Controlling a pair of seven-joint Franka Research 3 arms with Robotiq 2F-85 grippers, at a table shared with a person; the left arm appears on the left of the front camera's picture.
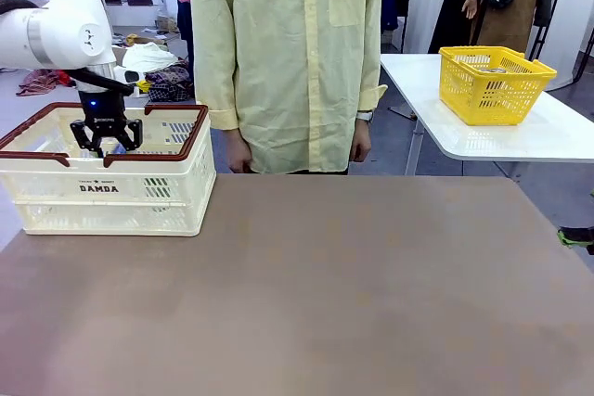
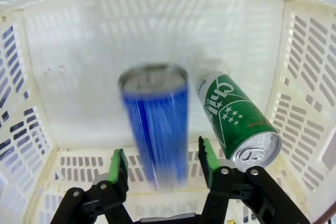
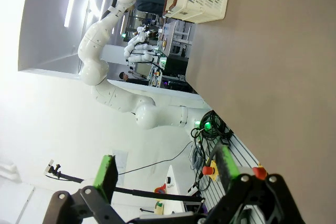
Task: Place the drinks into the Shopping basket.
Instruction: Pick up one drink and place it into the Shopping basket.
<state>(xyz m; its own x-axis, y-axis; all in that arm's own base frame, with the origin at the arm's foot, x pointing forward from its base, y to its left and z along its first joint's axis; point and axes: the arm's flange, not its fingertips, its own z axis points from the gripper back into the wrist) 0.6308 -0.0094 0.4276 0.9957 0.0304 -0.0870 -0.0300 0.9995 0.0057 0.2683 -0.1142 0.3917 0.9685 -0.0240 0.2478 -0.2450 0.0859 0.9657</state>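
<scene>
Watching surface point(image 1: 325, 294) carrying Shopping basket point(image 1: 102, 187) at far left. Hovering over basket: left claw point(image 1: 107, 147), spread, pinching nothing. Showing blurred between its fingers point(image 2: 118, 167), inside basket: blue can point(image 2: 155, 129). Lying just beside it: green can point(image 2: 236, 119). Holding right claw point(image 3: 165, 174) spread, empty.

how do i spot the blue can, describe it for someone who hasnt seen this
Find the cream basket at the table's left end, under the left gripper. Two cans are inside it. The blue can is the blurred one between the open jaws; the green can beside it lies on its side with white lettering.
</scene>
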